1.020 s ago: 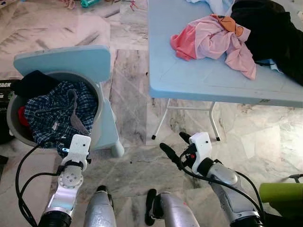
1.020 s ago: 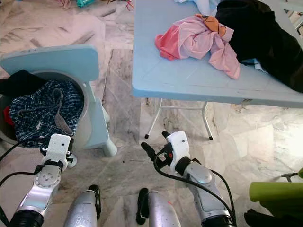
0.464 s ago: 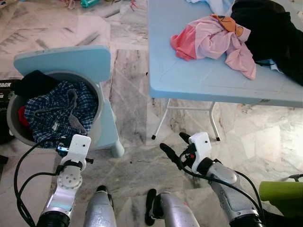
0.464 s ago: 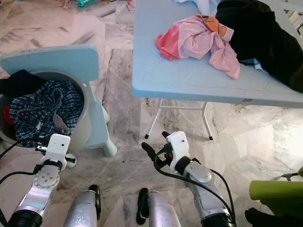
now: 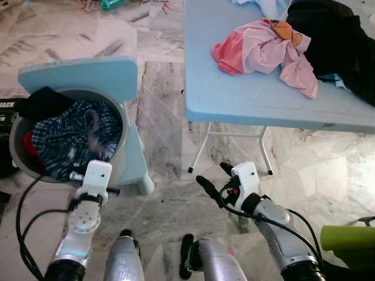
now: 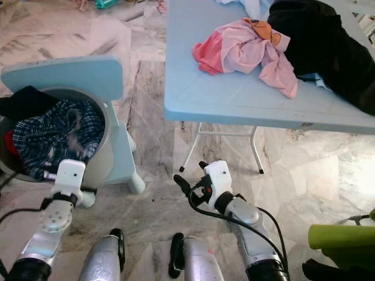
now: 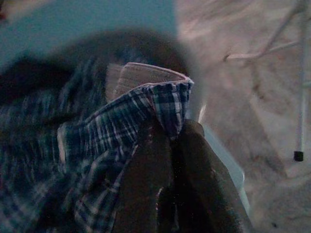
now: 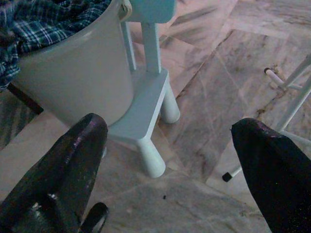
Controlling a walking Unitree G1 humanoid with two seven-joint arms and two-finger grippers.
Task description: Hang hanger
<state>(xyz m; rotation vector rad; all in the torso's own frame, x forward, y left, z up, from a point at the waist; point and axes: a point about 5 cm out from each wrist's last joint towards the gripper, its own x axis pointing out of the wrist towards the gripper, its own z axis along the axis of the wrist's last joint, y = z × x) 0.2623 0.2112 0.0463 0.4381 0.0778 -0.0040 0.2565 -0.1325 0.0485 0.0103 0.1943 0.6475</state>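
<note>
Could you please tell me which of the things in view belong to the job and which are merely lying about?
In play:
- plaid shirt, pinched in the left gripper
- grey tub holding it
- right gripper, jaws apart, idle

Lying about:
- pink garment
- black garment
- blue table
- blue stool

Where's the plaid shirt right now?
The plaid shirt lies in the grey bucket on the robot's left, against the small blue chair. The left gripper has pinched a fold of it.
</note>
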